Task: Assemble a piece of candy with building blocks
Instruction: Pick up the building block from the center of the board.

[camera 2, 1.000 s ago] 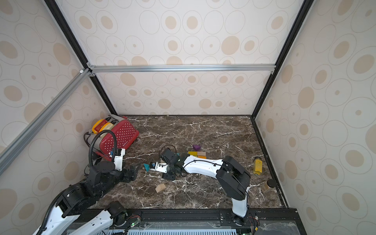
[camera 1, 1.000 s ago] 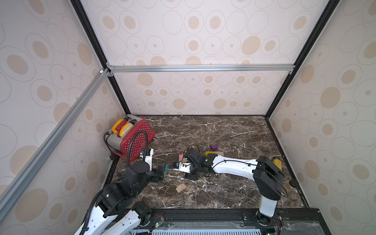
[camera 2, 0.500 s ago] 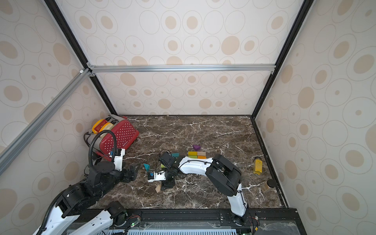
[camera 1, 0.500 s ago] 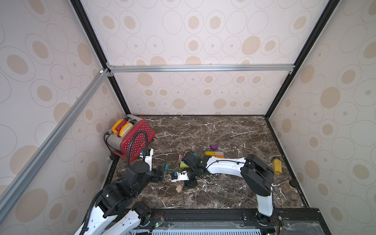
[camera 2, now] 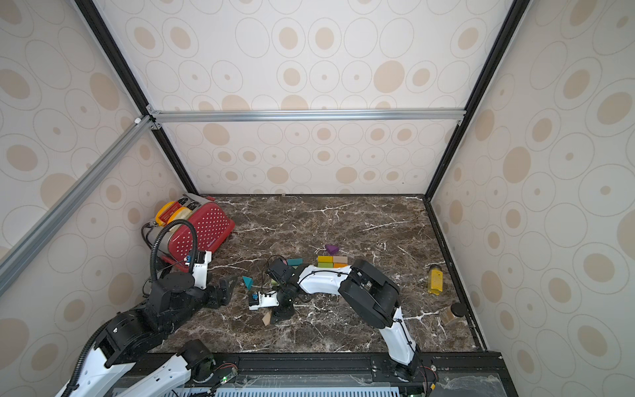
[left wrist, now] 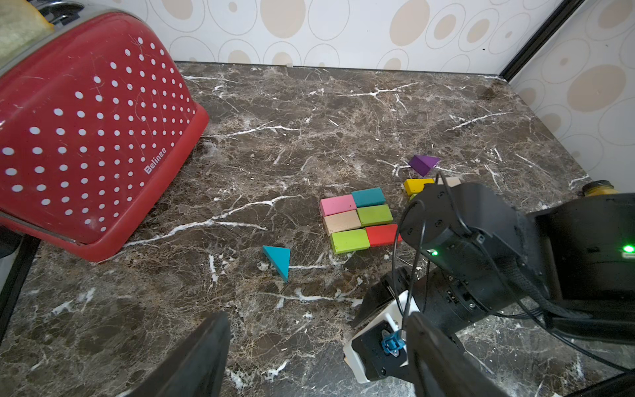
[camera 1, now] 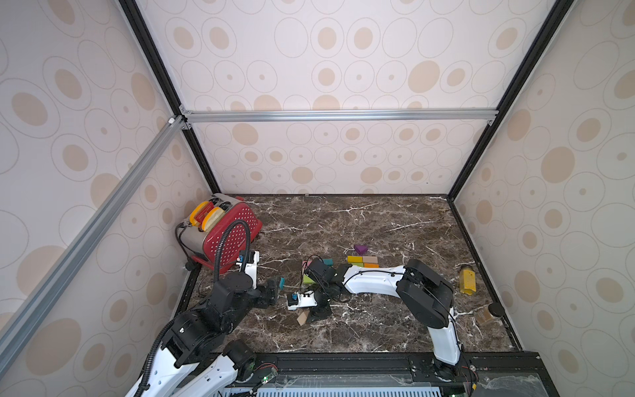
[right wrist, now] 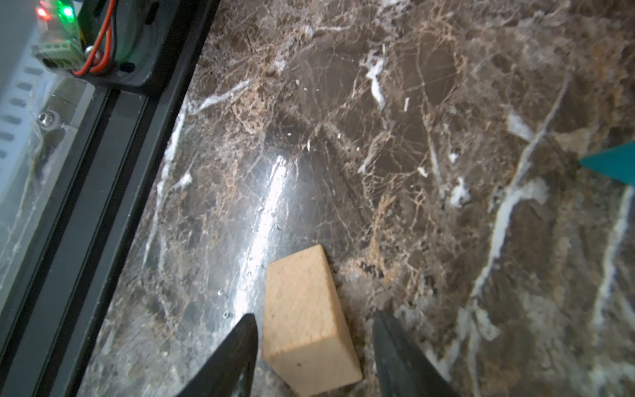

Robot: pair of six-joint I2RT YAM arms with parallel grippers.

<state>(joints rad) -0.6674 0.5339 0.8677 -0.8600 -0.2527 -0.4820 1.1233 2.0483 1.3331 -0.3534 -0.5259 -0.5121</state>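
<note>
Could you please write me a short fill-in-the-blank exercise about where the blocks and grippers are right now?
1. The right gripper straddles a plain ____ block lying on the marble table.
2. The left gripper is ____ and holds nothing.
3. The lone triangular wedge near the six-block cluster is coloured ____.
4. The toaster in the corner is ____ with white dots.

Missing words: tan; open; teal; red
</note>
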